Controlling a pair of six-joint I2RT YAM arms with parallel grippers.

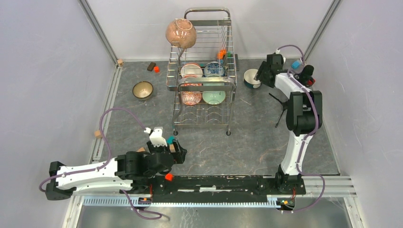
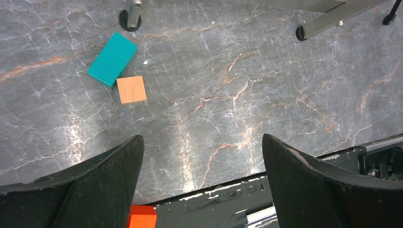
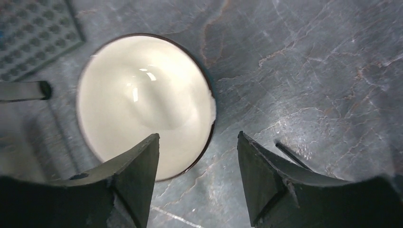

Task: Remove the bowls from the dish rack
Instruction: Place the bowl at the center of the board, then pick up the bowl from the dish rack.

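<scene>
The chrome dish rack [image 1: 205,57] stands at the back middle of the table. A pink-brown speckled bowl [image 1: 180,33] sits tilted on its top left corner. Inside it stand a white bowl [image 1: 191,70], a blue-patterned one [image 1: 214,69], a red-patterned one [image 1: 191,97] and a pale green one [image 1: 214,97]. A dark bowl [image 1: 142,90] rests on the table left of the rack. A teal bowl with a white inside [image 1: 251,78] [image 3: 142,99] sits upright to the right. My right gripper [image 3: 197,142] hangs open over its rim, gripping nothing. My left gripper [image 2: 202,142] is open and empty near the front.
A teal block [image 2: 112,59] and a wooden block [image 2: 131,89] lie ahead of my left gripper, an orange block [image 2: 141,216] by the black base rail. Rack feet [image 2: 133,15] stand just beyond. More small blocks [image 1: 153,67] lie behind the rack's left side.
</scene>
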